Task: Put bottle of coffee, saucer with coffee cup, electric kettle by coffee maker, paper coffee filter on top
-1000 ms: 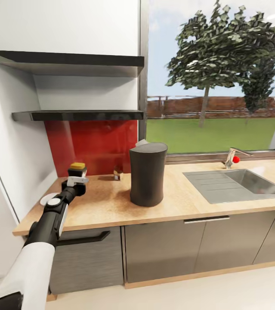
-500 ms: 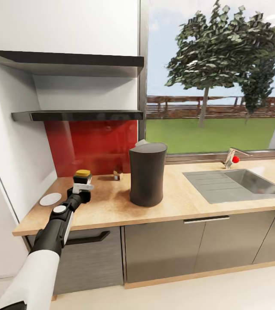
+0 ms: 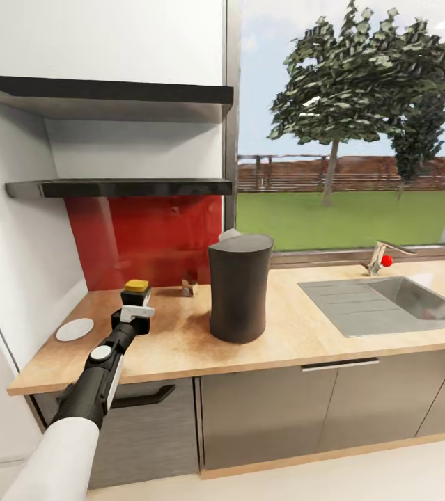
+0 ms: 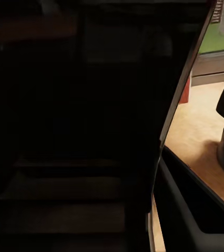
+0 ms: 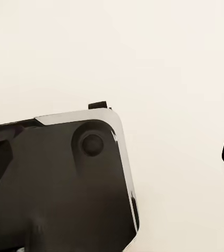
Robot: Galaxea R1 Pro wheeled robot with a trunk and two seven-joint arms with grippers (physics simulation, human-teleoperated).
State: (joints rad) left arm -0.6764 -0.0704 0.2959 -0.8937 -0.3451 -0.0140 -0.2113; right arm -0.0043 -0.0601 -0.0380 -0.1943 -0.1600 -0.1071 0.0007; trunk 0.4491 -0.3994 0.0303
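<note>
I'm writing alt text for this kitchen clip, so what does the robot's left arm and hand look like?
The left arm has a white upper segment, then a glossy black forearm with a white side panel and a round silver-white disc at the wrist. The left hand is black and blocky with a pale grey bracket.

Red backsplash, sunny garden window

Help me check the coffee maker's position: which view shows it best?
The head view: the coffee maker stands whole and upright on the countertop. The left wrist view catches something dark at its edge that I cannot identify; the right wrist view faces a pale surface.
</note>
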